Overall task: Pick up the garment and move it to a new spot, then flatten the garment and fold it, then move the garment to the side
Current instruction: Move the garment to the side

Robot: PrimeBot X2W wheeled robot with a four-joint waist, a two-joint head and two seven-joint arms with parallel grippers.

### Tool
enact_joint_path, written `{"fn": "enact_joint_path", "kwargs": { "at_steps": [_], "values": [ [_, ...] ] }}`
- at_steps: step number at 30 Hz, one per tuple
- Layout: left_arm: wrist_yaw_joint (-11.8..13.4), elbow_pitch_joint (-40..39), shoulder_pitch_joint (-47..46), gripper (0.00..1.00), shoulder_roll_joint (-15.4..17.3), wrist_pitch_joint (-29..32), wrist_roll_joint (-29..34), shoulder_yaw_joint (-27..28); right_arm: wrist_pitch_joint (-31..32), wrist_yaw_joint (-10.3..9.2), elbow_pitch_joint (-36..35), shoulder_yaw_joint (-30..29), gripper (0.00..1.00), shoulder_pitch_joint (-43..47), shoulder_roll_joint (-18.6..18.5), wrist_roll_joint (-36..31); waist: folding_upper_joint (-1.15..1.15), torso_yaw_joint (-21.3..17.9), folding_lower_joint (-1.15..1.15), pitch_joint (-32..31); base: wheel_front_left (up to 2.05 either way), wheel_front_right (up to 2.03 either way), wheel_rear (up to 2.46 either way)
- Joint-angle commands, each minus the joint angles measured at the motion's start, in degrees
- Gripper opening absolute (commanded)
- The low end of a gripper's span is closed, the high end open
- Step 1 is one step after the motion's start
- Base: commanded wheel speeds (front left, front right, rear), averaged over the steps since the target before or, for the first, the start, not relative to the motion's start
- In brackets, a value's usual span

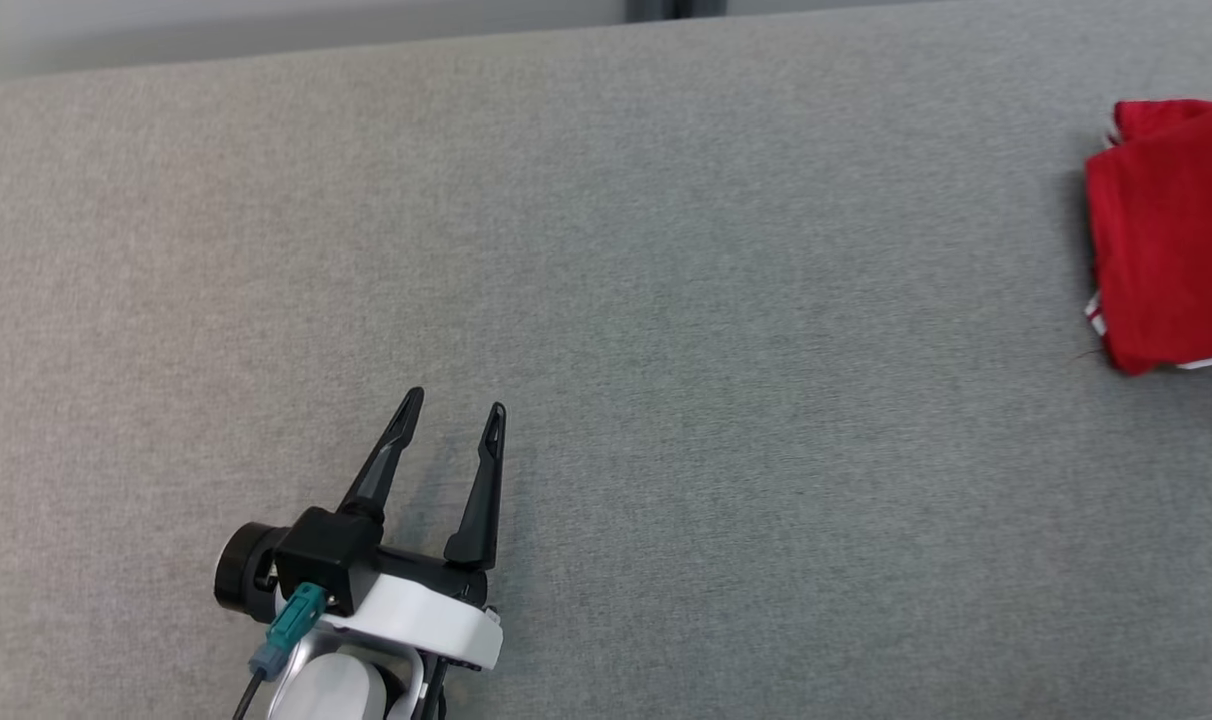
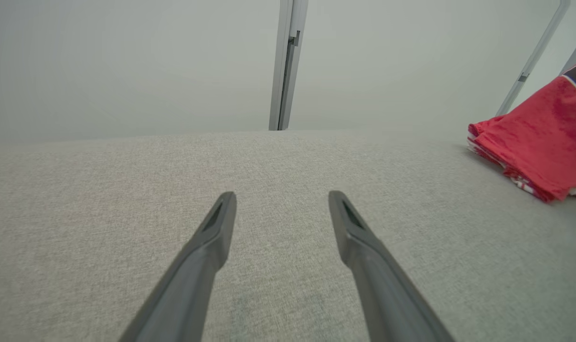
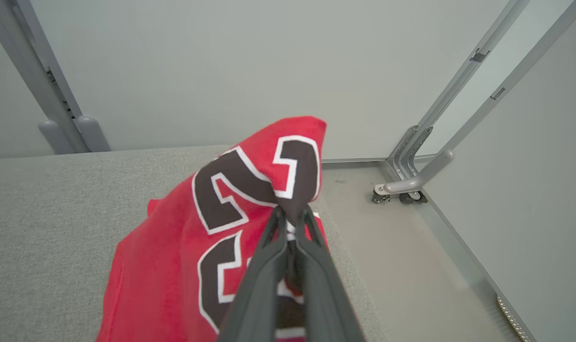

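The red jersey (image 1: pixel 1171 240) lies bunched in folded layers at the far right of the grey fabric-covered table (image 1: pixel 666 300), partly cut off by the head view's right edge, with white trim showing along its near edge. In the right wrist view, the right gripper (image 3: pixel 292 213) has its two dark fingers pressed together on a raised fold of the jersey (image 3: pixel 174 247), pinching cloth that bears dark numerals outlined in white. The rest of the jersey drapes down onto the table close to the table's edge, beyond which are the floor (image 3: pixel 402 256) and a grey frame leg on castors (image 3: pixel 411 183). The left gripper (image 1: pixel 455 402) sits at the lower left over bare table, its fingers spread wide with nothing between them, well apart from the jersey.
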Motion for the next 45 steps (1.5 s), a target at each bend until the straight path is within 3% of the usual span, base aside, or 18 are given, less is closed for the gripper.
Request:
{"fn": "enact_joint_path", "kwargs": {
  "at_steps": [1,15,23,24,25,26,45],
  "values": [
    [-0.02,-0.32,-1.12,1.00,0.21,-0.06,0.50,0.24,-1.18,0.02,1.23,-0.98,0.00,-0.98,-1.62,-2.31,0.00,1.47,0.00,1.75,0.00,0.00,0.00],
    [0.00,-1.36,-3.29,1.00,0.19,-0.06,1.17,0.07,-3.69,0.01,8.25,-7.33,0.00,-3.32,-7.05,-20.65,0.00,4.88,0.00,7.84,0.00,0.00,0.00],
    [-0.16,-1.58,-4.13,1.00,0.19,-0.06,1.44,0.11,-5.21,0.01,8.30,-11.09,0.00,-4.78,-7.15,-29.96,0.00,5.49,0.00,10.20,0.00,0.00,0.00],
    [-0.19,-1.51,-4.15,1.00,0.18,-0.06,1.49,0.09,-5.88,0.01,7.87,-11.78,0.09,-4.91,-7.24,-31.10,0.00,5.52,0.00,10.42,0.00,0.00,0.00],
    [-0.21,-1.47,-4.23,1.00,0.19,-0.06,1.55,0.03,-6.52,0.01,7.54,-12.57,0.46,-4.95,-7.26,-32.27,0.00,5.56,0.00,10.60,0.00,0.00,0.00],
    [-0.25,-1.42,-4.40,1.00,0.18,-0.06,1.61,0.04,-7.36,0.01,7.37,-13.15,0.99,-4.95,-6.84,-33.32,0.00,5.58,0.00,10.75,0.00,0.00,0.00],
    [-0.41,0.02,-2.90,1.00,0.20,-0.06,1.97,0.52,-18.88,0.01,14.26,-15.53,1.00,-7.39,-1.30,-40.75,0.00,4.48,0.00,5.98,0.00,0.00,0.00]
  ]
}}
